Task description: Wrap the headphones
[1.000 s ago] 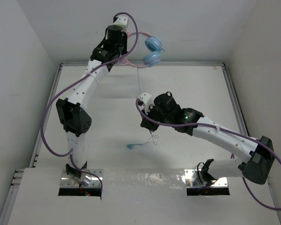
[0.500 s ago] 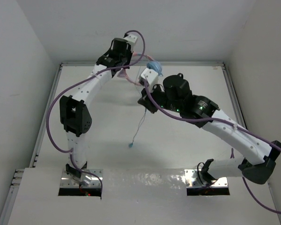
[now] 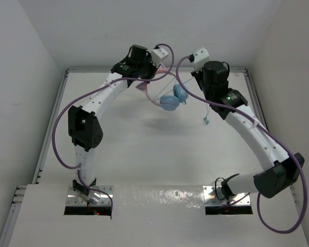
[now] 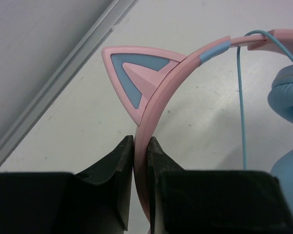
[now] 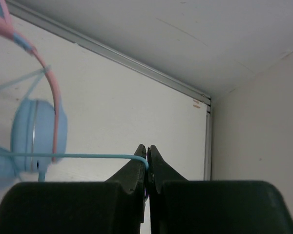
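The headphones (image 3: 170, 100) hang in the air over the back of the table, with the pink cat-ear headband (image 4: 161, 92) uppermost and the light blue ear cups (image 3: 179, 93) below. My left gripper (image 4: 140, 141) is shut on the headband just below a cat ear (image 4: 132, 78). My right gripper (image 5: 147, 148) is shut on the thin teal cable (image 5: 78, 156), to the right of the ear cups (image 5: 39, 134). The cable runs taut from the cups to those jaws. Its plug end (image 3: 206, 121) dangles under the right arm.
The white table (image 3: 144, 149) has a metal rail (image 3: 247, 77) along its back and sides, with white walls close behind. Thick purple robot cables (image 3: 62, 128) loop beside both arms. The arm bases stand at the near edge.
The right arm has swung from mid-table up to the back right, pulling the cable with it and lifting the plug off the table. The left arm has brought the headphones down and to the right.
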`<action>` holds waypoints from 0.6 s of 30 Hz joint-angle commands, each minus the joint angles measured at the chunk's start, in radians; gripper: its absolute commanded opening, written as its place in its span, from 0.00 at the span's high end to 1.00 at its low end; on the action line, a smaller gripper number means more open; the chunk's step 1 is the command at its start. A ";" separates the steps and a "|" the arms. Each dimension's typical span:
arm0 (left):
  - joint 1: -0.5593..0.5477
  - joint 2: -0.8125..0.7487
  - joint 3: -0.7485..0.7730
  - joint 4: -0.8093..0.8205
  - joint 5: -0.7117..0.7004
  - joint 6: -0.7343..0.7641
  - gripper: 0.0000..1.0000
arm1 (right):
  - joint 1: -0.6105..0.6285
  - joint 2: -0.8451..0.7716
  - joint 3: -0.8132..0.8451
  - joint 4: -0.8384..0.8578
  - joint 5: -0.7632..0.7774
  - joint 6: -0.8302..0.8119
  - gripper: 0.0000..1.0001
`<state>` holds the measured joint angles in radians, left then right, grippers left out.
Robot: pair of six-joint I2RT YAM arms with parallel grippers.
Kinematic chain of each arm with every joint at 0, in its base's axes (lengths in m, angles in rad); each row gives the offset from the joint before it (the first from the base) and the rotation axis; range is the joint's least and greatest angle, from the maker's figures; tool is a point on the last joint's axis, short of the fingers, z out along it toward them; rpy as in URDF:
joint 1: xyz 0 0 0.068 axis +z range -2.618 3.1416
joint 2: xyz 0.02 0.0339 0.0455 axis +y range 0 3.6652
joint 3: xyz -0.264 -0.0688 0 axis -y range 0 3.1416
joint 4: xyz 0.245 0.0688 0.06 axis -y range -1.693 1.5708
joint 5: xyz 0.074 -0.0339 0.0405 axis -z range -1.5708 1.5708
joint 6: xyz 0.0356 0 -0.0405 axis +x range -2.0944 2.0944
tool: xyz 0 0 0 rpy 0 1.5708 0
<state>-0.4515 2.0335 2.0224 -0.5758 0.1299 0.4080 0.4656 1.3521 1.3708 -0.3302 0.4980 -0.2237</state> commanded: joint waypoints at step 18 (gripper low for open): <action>-0.070 -0.065 0.222 -0.228 0.345 0.046 1.00 | -0.300 0.216 0.064 0.218 -0.429 0.285 1.00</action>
<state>-0.5220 2.0323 2.1914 -0.7158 0.3550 0.4408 0.1898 1.5658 1.4231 -0.2096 0.1345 -0.0341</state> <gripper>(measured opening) 0.122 0.002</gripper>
